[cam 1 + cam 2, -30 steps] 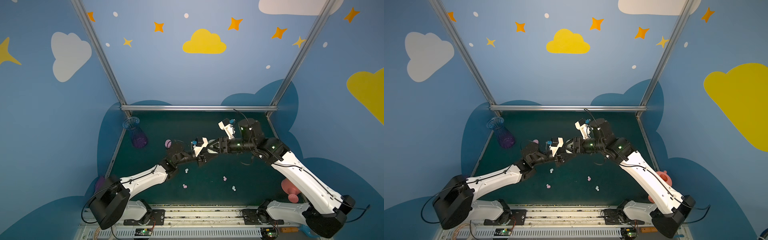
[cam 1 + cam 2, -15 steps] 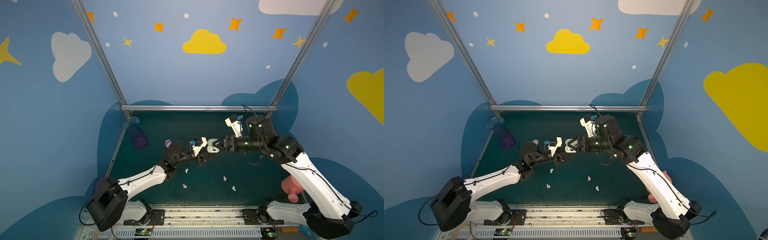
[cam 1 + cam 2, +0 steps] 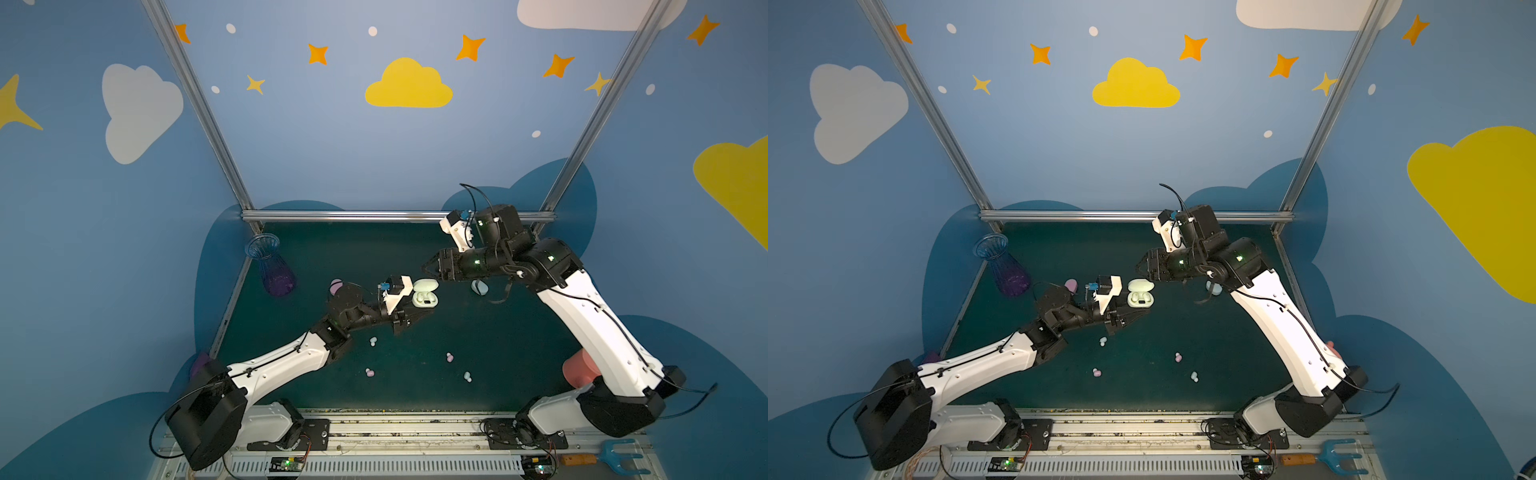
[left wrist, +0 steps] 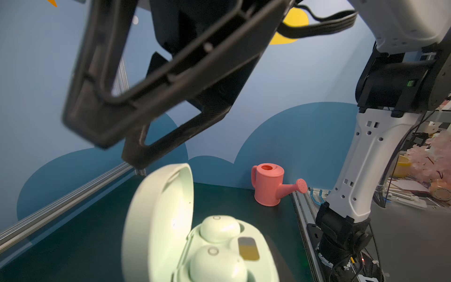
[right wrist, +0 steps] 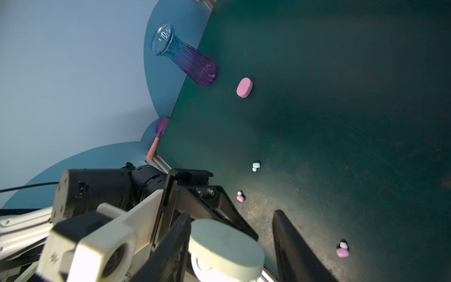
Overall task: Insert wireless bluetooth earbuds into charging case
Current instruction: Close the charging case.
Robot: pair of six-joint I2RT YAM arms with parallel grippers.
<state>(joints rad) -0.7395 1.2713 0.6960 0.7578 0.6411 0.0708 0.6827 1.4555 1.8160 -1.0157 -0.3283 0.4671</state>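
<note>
Dark green matting [image 3: 519, 340] carries, at the left, a glass vase [image 3: 272, 270] and a shut pink case [image 3: 335, 286]. Next, the left gripper [image 3: 417, 312] is clamped on the pale charging case [image 3: 424, 299], whose long axis runs across, with both pale green earbuds [image 4: 218, 228] seated inside. Its lid [image 3: 426, 285] stands open. The right gripper [image 3: 430, 268], jaws apart, hovers above and behind that lid and looks the nearer arm for shutting it. Four loose buds [image 3: 449, 357] lie toward the front.

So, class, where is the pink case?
In both top views the pink case lies at the mat's left, between the glass vase and left arm.
</note>
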